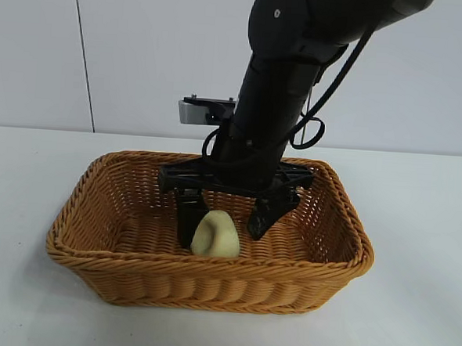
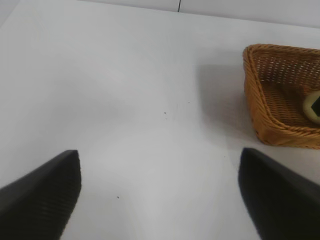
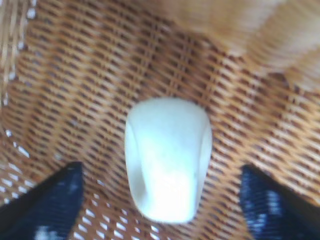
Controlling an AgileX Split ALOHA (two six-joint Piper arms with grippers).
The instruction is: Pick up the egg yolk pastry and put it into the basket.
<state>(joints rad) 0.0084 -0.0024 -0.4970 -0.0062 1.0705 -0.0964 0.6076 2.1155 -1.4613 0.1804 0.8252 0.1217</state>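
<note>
The egg yolk pastry [image 1: 215, 235], a small pale yellow-green dome, lies on the floor of the orange-tan wicker basket [image 1: 92, 255] near its front wall. My right gripper [image 1: 226, 224] is down inside the basket, open, with one finger on each side of the pastry and clear gaps between. The right wrist view shows the pastry [image 3: 167, 157] free on the weave between the two dark fingers [image 3: 50, 205]. My left gripper [image 2: 160, 192] is open and empty over bare table, to one side of the basket [image 2: 270, 125]; the pastry [image 2: 314, 106] shows at that view's edge.
The white table [image 1: 410, 325] runs all round the basket. A white wall stands behind. The right arm reaches down over the basket's middle from above.
</note>
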